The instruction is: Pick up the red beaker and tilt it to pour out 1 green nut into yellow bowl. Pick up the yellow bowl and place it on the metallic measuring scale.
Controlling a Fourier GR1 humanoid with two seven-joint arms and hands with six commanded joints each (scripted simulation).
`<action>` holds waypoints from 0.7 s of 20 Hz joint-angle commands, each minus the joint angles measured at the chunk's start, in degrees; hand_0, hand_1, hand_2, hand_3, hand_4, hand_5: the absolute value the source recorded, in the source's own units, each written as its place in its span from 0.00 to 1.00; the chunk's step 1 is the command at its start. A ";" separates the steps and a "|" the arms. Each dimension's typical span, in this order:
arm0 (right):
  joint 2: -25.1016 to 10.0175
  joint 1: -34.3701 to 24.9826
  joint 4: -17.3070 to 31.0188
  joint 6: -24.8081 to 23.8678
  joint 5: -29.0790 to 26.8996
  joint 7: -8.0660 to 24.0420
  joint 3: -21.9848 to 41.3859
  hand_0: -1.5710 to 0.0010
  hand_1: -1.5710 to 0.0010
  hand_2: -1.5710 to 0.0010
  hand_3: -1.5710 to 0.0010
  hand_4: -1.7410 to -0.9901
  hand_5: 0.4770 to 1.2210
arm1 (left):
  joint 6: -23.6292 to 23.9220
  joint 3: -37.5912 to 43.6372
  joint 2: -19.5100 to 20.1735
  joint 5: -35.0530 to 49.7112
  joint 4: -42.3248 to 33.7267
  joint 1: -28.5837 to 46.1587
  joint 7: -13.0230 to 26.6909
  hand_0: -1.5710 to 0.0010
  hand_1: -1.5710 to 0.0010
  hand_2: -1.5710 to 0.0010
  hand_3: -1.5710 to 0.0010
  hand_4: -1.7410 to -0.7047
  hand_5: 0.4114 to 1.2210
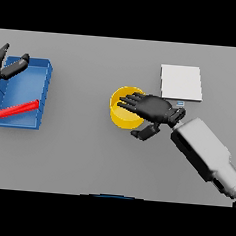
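Right robot hand (153, 109) over the bowl (121, 116)
Fingers spread, released, hiding the bowl's right rim (left robot hand (8, 67), relaxed, cut off at the edge).

The right hand (153, 108) lies over the yellow bowl (121, 116), hiding the bowl's right rim and much of its inside, so whether anything lies in the bowl cannot be told. Past the bowl's right side, the hand's wrist lies just short of the metallic measuring scale (181, 82) and the small display on the scale's front edge; what it reads is too small to make out. The left hand (8, 67), at the far left corner of the blue tray (44, 91), is cut off by the picture's left edge, as is that tray's left side. The red beaker (19, 109) lies in the tray; its contents cannot be seen.
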 commanded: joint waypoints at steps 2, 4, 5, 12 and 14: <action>0.92 -1.45 1.69 1.76 0.58 -0.14 1.48 1.00 1.00 1.00 1.00 0.77 0.26 | -0.01 -0.08 0.53 0.06 -1.35 0.27 0.14 1.00 1.00 1.00 1.00 0.90 0.36; 1.37 -3.38 4.16 2.76 1.21 -0.17 2.32 1.00 1.00 1.00 1.00 0.75 0.27 | -0.41 -0.10 0.44 -0.11 -0.31 -0.37 0.31 1.00 1.00 1.00 1.00 0.91 0.36; 2.03 -4.18 5.70 2.77 1.52 0.19 2.63 1.00 1.00 1.00 1.00 0.75 0.26 | -0.72 0.09 0.69 -0.09 0.02 -0.51 -0.12 1.00 1.00 1.00 1.00 0.91 0.36; 3.28 -5.33 9.09 3.61 2.16 0.74 3.55 1.00 0.99 0.98 0.95 0.68 0.39 | -1.31 0.03 1.21 -0.26 0.18 -0.65 -0.19 1.00 1.00 1.00 1.00 0.92 0.37; 3.56 -5.52 9.71 3.11 2.45 -0.31 3.90 0.88 0.88 0.88 0.86 0.58 0.56 | -1.23 -0.02 0.95 -0.47 0.68 -0.71 -0.79 1.00 1.00 1.00 1.00 0.92 0.37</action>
